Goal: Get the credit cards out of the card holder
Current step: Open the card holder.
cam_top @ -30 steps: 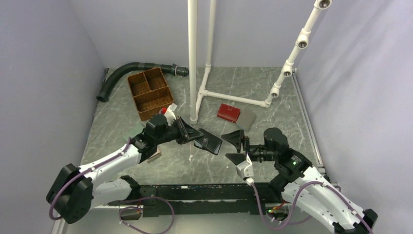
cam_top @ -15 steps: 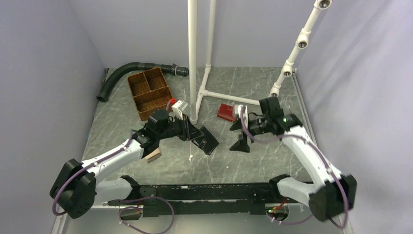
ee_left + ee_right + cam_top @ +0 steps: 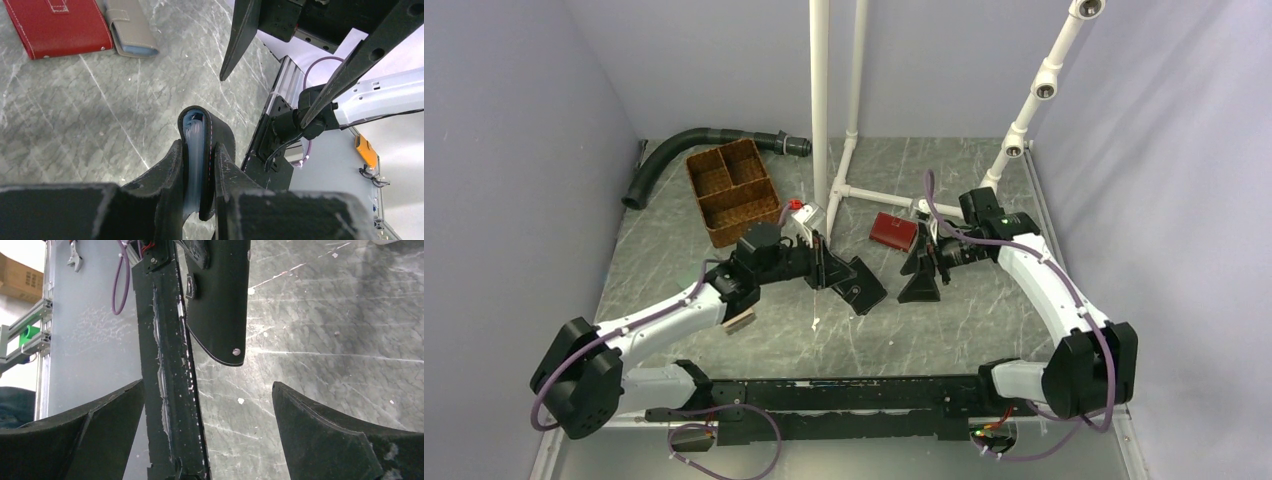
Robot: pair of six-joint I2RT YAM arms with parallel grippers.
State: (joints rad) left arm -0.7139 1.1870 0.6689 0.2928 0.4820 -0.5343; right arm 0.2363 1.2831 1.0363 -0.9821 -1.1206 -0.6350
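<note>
The card holder (image 3: 860,287) is a black-edged wallet, folded shut and held off the table between the fingers of my left gripper (image 3: 826,270). The left wrist view looks down its folded edge (image 3: 204,131), where a light blue lining shows, with my left gripper (image 3: 197,150) shut on both sides of it. The credit cards are hidden; none shows outside the holder. My right gripper (image 3: 921,272) hangs open just right of the holder, fingers spread wide. Seen from the right wrist, the holder's black face (image 3: 220,300) sits beyond my open right gripper (image 3: 208,385), apart from it.
A red wallet (image 3: 892,230) lies behind the right gripper, with a grey wallet (image 3: 131,27) beside it. A brown divided basket (image 3: 729,192) and a black hose (image 3: 674,148) sit at the back left. White pipe frames (image 3: 821,120) stand mid-table. A tan object (image 3: 740,320) lies under the left forearm.
The right arm turned its hand near the middle, its open gripper now beside the holder. The left gripper carried the holder a little to the right.
</note>
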